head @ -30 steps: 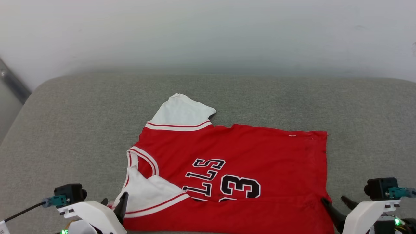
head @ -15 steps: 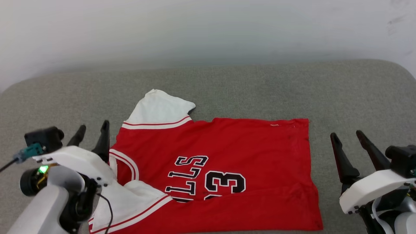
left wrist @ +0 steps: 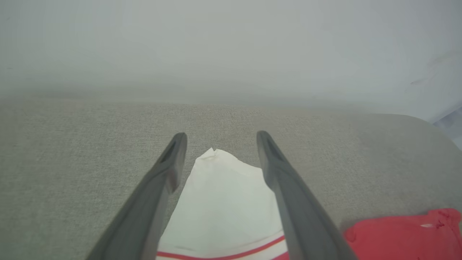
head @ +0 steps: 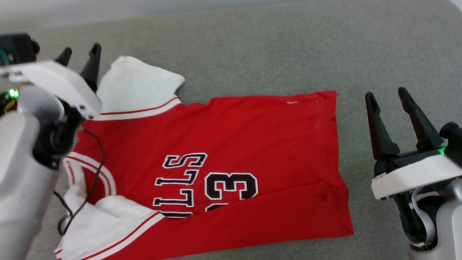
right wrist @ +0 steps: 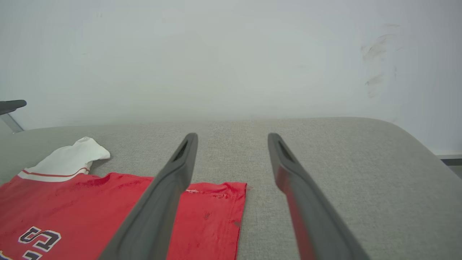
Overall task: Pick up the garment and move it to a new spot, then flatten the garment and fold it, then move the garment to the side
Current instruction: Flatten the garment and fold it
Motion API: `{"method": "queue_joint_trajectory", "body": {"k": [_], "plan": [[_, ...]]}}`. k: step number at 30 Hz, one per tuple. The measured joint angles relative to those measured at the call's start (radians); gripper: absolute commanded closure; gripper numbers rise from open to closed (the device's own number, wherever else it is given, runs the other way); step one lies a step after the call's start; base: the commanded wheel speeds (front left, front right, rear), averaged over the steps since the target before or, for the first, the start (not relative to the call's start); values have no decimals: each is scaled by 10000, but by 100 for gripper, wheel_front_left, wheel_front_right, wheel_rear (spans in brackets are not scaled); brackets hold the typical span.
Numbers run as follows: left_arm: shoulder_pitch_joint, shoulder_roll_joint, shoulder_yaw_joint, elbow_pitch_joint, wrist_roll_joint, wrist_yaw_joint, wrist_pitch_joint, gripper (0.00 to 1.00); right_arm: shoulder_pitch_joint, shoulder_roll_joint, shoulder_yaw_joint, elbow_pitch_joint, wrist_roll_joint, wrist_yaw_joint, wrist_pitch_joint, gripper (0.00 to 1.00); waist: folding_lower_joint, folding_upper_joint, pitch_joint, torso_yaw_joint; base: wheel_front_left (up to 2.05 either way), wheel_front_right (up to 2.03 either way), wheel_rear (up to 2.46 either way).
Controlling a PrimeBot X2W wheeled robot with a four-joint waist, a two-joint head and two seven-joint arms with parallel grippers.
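Note:
The garment (head: 231, 144) is a red jersey with white sleeves, lying mostly flat on the grey cushion with its collar to the left and hem to the right. Its near edge is folded up over the black print. One white sleeve (head: 137, 88) points away from me; the other lies at the lower left. My left gripper (head: 79, 52) is open and hovers above the far sleeve (left wrist: 220, 202), which shows between its fingers. My right gripper (head: 386, 95) is open, to the right of the hem (right wrist: 234, 206) and above bare cushion.
The grey fabric cushion (head: 252, 47) spreads wide behind and to the right of the garment. A pale wall (right wrist: 231, 57) rises behind it. The cushion's rounded right edge (right wrist: 415, 144) falls away at the far right.
The head camera has tilted down, so the whole picture shifted. Both grippers rose from the garment's near corners and moved forward, the left to above the far sleeve. Both stayed open.

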Motion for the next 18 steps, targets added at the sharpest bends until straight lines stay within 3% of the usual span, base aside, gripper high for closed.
{"method": "queue_joint_trajectory", "body": {"k": [8,13,18], "plan": [[-2249,456,-470,1519,-305,-491,2750,0,-391,96,186,178,104,0,-236,0,1,0,1038,-680,0,0,0],[-3137,951,-978,2031,-203,-376,4761,0,-465,140,257,215,265,0,-370,0,1,0,1572,-1019,0,0,0],[-3369,1315,-1135,2336,-221,-155,5841,0,-520,167,370,366,410,0,-504,0,0,0,2008,-1369,0,0,0]]}}
